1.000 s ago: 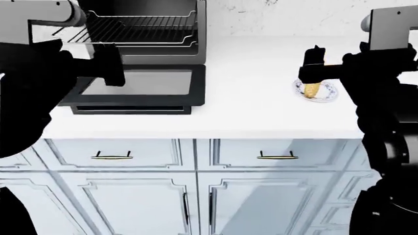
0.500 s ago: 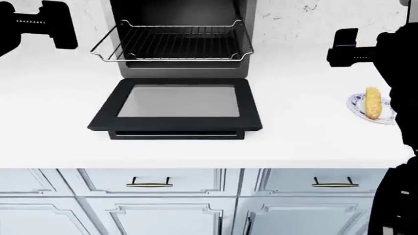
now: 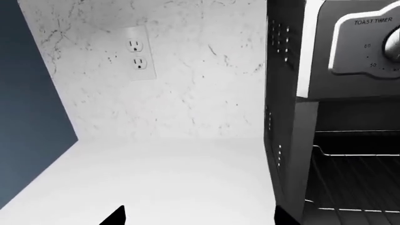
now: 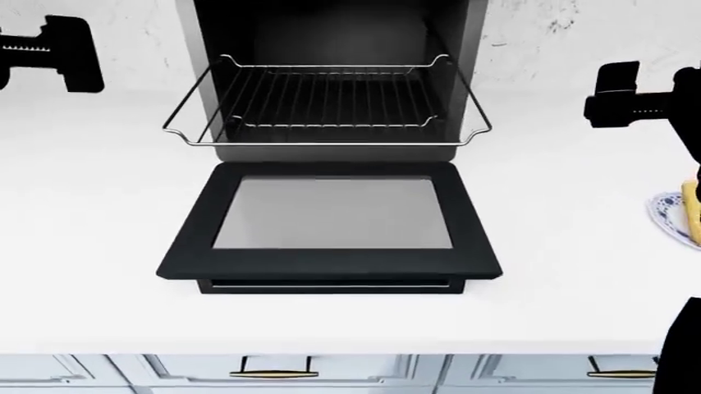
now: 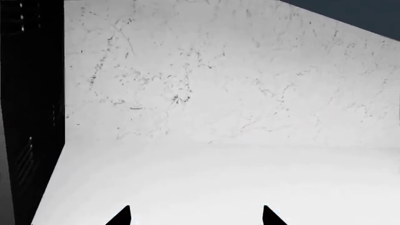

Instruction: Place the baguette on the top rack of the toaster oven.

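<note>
Toaster oven point(image 4: 328, 49): stands at the far middle of the white counter point(image 4: 98, 246), against the marbled wall point(image 5: 218, 84). Its door point(image 4: 332, 226) lies dropped flat toward me, grey window up, black frame around it.

Top rack point(image 4: 328, 103): chrome wire shelf drawn partway out of the dark cavity, over the far edge of the door, with nothing resting on it. From my left wrist camera I see the oven's side wall, a dial panel lettered "TOAST TIMER" point(image 3: 368, 44) and a bit of wire rack at the cavity mouth.

Baguette point(image 4: 692, 209): at the right edge of my head view, lying on a small blue-patterned plate point(image 4: 671, 215), well apart from the oven and cut off by the frame.

Left gripper point(image 4: 61, 53): held above the counter to the left of the oven, carrying nothing; in its wrist view the two fingertips point(image 3: 115, 216) sit well apart, so it is spread wide.

Right gripper point(image 4: 629, 94): held to the right of the oven, farther back than the plate, not touching the baguette; its fingertips point(image 5: 122, 216) likewise sit apart and hold nothing.

Wall outlet point(image 3: 138, 58): double socket on the wall left of the oven.

Cabinet drawers below the counter edge carry brass handles point(image 4: 266, 373).
</note>
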You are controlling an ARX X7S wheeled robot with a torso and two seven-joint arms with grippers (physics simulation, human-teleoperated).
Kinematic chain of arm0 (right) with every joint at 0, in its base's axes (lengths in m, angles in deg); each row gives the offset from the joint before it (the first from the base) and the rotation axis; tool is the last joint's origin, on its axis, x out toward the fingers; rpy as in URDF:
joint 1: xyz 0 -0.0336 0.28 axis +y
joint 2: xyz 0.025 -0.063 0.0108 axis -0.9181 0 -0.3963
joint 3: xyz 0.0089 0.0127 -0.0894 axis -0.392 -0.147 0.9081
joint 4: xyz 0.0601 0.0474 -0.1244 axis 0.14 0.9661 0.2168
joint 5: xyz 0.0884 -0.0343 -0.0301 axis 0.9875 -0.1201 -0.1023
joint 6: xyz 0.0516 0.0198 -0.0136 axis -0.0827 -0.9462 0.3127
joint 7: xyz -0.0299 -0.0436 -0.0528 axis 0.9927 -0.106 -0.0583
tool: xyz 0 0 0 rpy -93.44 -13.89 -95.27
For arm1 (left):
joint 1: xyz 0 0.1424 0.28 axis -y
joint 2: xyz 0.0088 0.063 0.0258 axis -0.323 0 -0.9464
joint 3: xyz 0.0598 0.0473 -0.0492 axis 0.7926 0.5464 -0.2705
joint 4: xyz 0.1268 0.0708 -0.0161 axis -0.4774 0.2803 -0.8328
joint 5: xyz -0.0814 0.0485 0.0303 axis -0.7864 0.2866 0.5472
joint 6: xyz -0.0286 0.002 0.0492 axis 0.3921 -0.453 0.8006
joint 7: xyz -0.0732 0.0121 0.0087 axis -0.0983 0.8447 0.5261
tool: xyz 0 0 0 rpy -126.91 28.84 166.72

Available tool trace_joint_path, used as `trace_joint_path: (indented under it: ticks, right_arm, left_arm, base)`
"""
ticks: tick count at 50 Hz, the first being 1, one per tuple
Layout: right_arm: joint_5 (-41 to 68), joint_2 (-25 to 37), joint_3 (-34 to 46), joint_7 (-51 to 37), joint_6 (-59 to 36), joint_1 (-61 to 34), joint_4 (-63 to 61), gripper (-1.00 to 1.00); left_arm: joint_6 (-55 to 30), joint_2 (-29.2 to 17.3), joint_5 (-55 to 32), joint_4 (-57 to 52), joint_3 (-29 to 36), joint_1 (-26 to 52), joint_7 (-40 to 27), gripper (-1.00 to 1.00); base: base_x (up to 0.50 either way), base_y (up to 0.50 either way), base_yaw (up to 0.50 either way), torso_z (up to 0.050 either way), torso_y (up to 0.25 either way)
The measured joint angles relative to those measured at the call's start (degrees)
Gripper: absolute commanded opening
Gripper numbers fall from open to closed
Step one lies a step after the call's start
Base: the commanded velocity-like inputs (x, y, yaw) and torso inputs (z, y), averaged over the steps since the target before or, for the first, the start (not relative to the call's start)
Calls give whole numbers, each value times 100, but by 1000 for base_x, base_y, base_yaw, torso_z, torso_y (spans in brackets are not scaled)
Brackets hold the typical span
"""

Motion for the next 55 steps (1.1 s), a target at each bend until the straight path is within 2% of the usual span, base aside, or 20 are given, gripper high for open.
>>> trace_joint_path:
  ticks: [27,37,41,49,55]
  right_arm:
    - [9,244,-222,29,-188,289,-266,100]
    - [131,306,-353,-173,-384,304,-171,100]
    - [1201,670,-413,-1235,-441,308,65,100]
    - [4414,1432,-181,-3737,-493,48,906,100]
    - [6301,1951,66,-5137,-487,-190,1504,100]
  left_arm:
    - [99,-387,65,92,128,-100,121,100]
    - [212,-485,116,127,209,-228,190,100]
    - [247,-530,143,150,252,-250,223,100]
    - [300,-624,177,193,299,-284,279,100]
    - [333,-706,183,187,313,-341,312,100]
  base:
    - [368,0,0,0,1]
    - [27,0,0,0,1]
    - [0,0,0,0,0]
    - [0,0,0,0,0]
    - [0,0,0,0,0]
